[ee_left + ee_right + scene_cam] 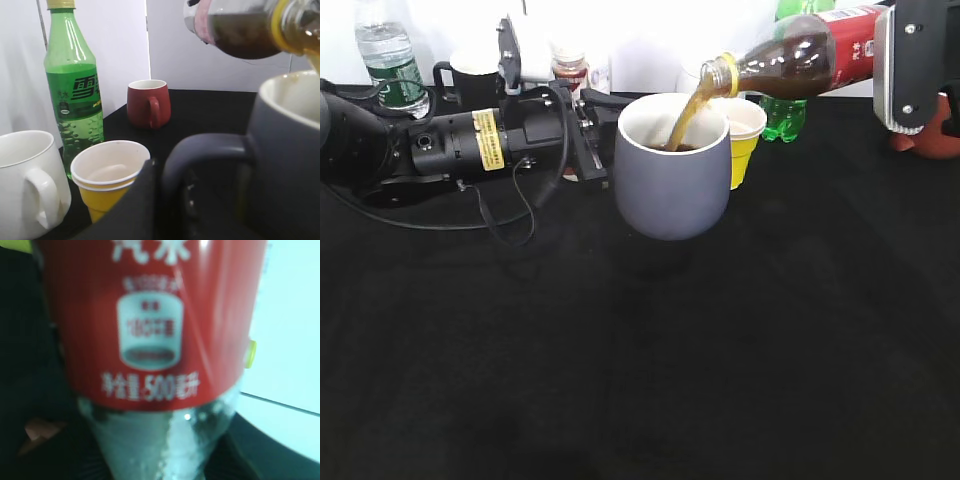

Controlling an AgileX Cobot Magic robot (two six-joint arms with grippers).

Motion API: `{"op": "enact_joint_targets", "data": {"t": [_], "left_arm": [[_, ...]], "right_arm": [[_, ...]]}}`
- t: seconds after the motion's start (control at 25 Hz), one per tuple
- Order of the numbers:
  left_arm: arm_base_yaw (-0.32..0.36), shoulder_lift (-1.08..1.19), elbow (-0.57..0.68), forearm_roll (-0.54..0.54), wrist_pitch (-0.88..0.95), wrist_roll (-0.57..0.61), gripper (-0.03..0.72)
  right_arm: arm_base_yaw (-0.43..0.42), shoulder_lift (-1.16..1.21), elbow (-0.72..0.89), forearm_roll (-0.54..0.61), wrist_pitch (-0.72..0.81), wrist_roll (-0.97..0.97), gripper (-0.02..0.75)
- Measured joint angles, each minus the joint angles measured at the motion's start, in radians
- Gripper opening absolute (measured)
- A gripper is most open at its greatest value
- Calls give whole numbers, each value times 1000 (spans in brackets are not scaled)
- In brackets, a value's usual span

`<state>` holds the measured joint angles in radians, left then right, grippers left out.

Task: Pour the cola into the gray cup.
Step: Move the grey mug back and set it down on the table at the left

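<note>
The right gripper [905,70] is clamped around the body of the cola [800,58], holding the bottle tipped nearly level above the table with its yellow-ringed mouth pointing left, and a brown stream falls from it into the gray cup [672,170]. The left gripper [588,150] is closed on the cup's handle [200,152], holding the cup well above the black table [640,360]. Dark liquid already lies in the cup's white interior. Just behind the cup stand a yellow paper cup [745,140] and a green soda bottle [75,85], with a white mug [27,180] beside them and a reddish-brown mug [147,104] farther back
</note>
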<state>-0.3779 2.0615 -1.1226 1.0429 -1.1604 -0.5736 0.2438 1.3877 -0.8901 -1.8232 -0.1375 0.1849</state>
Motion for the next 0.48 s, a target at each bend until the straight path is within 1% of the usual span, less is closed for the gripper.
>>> {"op": "enact_joint_targets", "data": {"t": [0.24, 0.32, 0.4, 0.44, 0.48], "left_arm": [[0, 0, 0, 3, 3, 0, 52], [0, 0, 0, 3, 5, 0, 52], [0, 0, 0, 4, 6, 0, 52], [0, 0, 0, 4, 6, 0, 52], [0, 0, 0, 5, 6, 0, 52]], "right_arm": [[0, 0, 0, 114, -13, 3, 344], [0, 0, 0, 223, -12, 3, 344], [0, 0, 0, 285, -53, 7, 344], [0, 0, 0, 346, -72, 7, 344], [0, 0, 0, 486, -85, 7, 344]]}}
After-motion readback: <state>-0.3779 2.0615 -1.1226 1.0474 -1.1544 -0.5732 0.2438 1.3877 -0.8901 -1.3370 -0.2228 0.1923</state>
